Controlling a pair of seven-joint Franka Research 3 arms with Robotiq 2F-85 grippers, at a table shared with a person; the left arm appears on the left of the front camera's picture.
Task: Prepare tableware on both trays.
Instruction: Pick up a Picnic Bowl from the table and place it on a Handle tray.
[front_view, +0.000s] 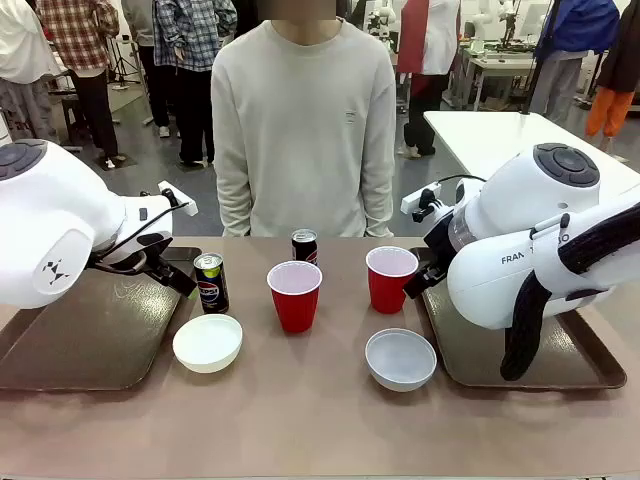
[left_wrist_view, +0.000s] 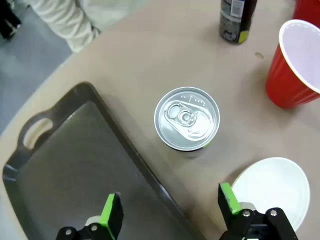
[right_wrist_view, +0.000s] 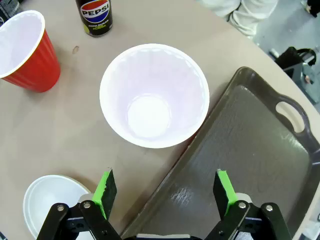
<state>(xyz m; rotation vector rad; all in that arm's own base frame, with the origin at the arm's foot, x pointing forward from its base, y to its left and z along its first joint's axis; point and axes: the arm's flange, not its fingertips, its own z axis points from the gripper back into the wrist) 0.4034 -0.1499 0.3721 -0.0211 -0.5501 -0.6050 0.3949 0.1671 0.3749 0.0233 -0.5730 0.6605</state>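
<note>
Left wrist view: can (left_wrist_view: 186, 119) upright, top up, beside tray (left_wrist_view: 75, 165).

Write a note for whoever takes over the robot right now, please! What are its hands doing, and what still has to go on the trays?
Left gripper: open, holding nothing, poised over the left can beside the left tray.
Right gripper: open, holding nothing, poised over the right cup beside the right tray.
Also on the table between the trays: far can, middle cup, left bowl, right bowl.
Done: nothing is on either tray yet.
Left: everything, probably one bowl, cup and can per tray.
</note>
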